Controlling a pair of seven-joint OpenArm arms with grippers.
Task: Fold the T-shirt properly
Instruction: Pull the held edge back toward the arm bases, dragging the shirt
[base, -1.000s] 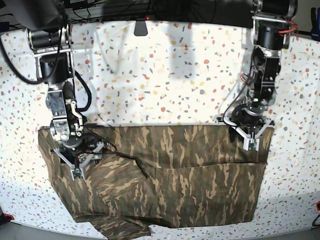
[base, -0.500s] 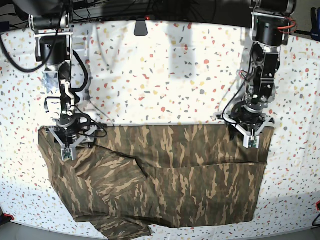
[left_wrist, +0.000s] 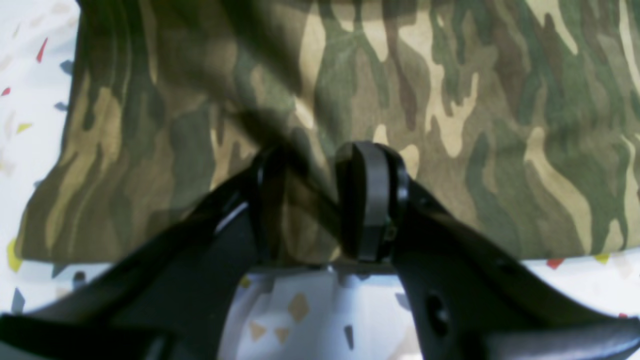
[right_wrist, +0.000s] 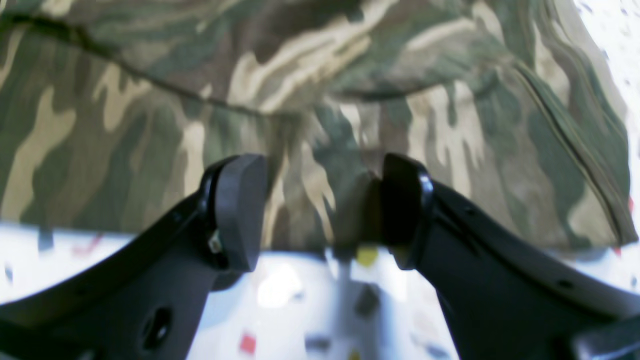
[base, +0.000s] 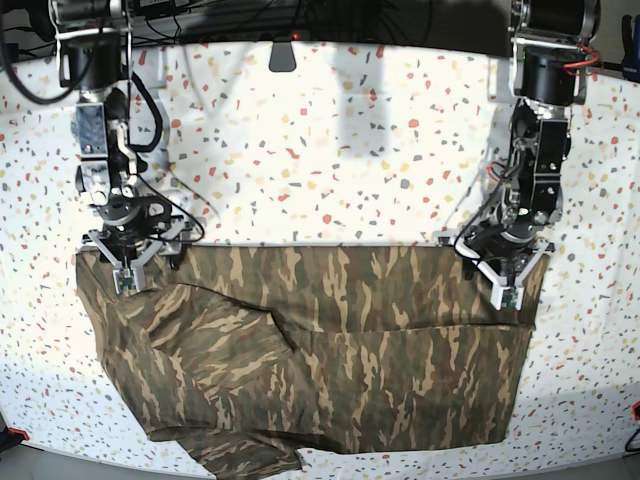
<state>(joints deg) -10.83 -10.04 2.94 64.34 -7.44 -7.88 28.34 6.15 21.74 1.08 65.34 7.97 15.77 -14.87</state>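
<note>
On speckled tabletop (base: 330, 140), creased camouflage T-shirt (base: 330, 350).

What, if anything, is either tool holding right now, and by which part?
Nothing is clearly held. The right tool stands open over the T-shirt's far edge. The left tool straddles the same edge, jaws parted; a pinch cannot be told.

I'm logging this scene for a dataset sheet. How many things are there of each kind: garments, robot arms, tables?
Garments: 1, the T-shirt
Robot arms: 2, one ending in the left tool, one ending in the right tool
Tables: 1, the speckled table
Total: 4
</note>
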